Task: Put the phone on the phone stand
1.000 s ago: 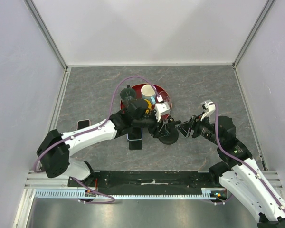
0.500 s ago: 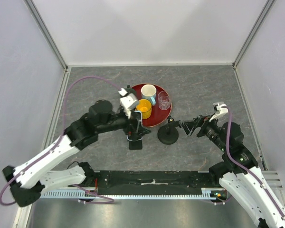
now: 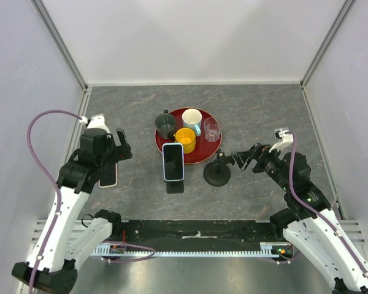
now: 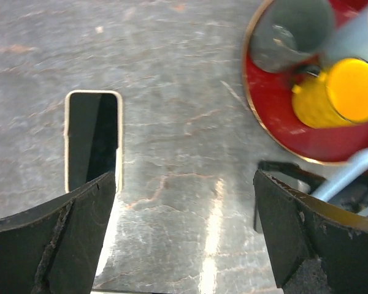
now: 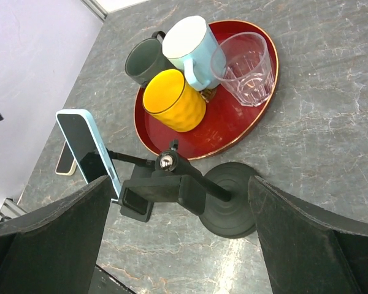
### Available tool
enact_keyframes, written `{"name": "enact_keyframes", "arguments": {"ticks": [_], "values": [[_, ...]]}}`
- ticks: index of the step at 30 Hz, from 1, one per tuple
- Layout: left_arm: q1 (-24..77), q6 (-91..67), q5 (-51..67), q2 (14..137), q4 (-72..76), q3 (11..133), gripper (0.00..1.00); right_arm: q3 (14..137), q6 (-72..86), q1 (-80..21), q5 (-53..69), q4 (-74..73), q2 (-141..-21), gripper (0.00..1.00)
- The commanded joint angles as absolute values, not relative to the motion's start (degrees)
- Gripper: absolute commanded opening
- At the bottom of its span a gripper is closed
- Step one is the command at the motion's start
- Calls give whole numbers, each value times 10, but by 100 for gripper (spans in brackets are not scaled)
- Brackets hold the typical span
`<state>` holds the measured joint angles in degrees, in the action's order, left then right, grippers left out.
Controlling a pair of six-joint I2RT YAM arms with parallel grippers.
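Note:
A light-blue-cased phone stands tilted on a black stand in front of the red tray; it also shows in the right wrist view. A second phone with a cream case lies flat on the table at the left, partly under my left arm. A second black stand with a round base has an empty holder head. My left gripper is open and empty above the table beside the cream phone. My right gripper is open and empty just right of the round stand.
A red round tray holds a dark grey mug, a yellow cup, a light-blue mug and a clear glass. White walls enclose the table on three sides. A black rail runs along the near edge.
My left arm has pulled back from the middle to the far left, leaving the blue phone standing on its stand. My right gripper has drawn back slightly from the round stand.

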<state>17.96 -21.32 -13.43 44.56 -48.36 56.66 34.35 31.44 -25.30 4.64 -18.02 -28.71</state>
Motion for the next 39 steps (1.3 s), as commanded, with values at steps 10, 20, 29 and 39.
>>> {"name": "enact_keyframes", "arguments": {"ticks": [10,20,29,39], "values": [[-89,-334,-130,629,-375,526,100,606,240,-253,-14,-32,-567,98],[-256,-330,-56,791,-297,539,100,484,249,-154,219,149,-609,98],[-313,-337,146,874,-169,461,97,426,221,-113,282,157,-564,98],[-284,-380,179,870,-187,416,96,423,205,-110,265,142,-549,98]]}}
